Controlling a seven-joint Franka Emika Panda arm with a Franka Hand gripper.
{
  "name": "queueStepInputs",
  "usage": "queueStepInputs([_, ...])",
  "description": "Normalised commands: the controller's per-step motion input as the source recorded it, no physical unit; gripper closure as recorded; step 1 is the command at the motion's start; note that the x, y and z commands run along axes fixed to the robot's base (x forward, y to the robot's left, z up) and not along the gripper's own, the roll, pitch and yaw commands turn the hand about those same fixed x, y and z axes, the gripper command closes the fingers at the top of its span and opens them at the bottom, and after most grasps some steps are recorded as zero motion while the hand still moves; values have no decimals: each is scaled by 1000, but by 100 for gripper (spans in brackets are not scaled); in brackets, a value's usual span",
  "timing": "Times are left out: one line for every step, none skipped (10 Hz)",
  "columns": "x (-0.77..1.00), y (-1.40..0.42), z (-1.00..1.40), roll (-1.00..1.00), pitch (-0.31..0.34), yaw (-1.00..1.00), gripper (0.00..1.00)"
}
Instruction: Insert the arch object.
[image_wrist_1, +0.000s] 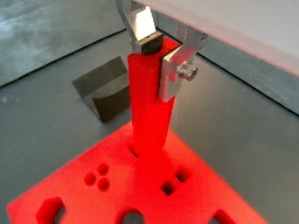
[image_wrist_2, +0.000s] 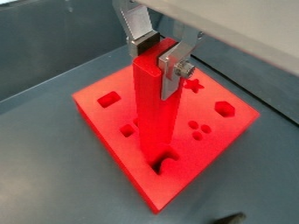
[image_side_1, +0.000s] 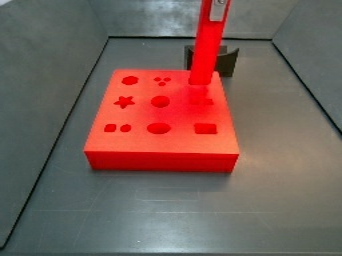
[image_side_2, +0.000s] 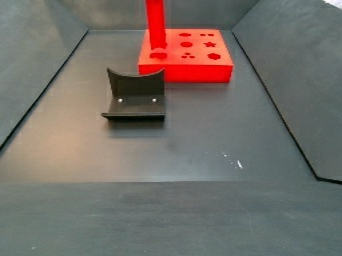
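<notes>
Arch object (image_wrist_2: 155, 114), a tall red pole clamped in the gripper (image_wrist_2: 159, 56), stands upright over the red board (image_side_1: 140, 150); the fixture (image_side_2: 134, 98) rests on the dark grey floor (image_side_2: 174, 195).

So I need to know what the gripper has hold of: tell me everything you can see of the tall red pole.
The tall red pole is a square-sided bar of plain, smooth bright red, plastic by the look of it. It stands upright with its foot just above a hole of the red board. The gripper sits at the pole's top, a silver finger against its side. Nothing else touches it; the dark fixture stands apart behind.
</notes>
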Motion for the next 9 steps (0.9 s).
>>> queueStepInputs([97,194,0,-57,0,-751,100])
queueStepInputs([0,109,0,-39,0,-466,100])
queueStepInputs([51,0,-40,-13,0,0,100])
queueStepInputs([69,0,-123,0,0,-514,100])
queueStepInputs([63,0,0,0,0,-471,100])
queueStepInputs([0,0,-17,0,0,0,100])
queueStepInputs([0,100,-163,-50,-23,146,100])
queueStepInputs([0,169,-191,-119,-34,254,100])
queueStepInputs([0,191,-126,-153,-31,323,100])
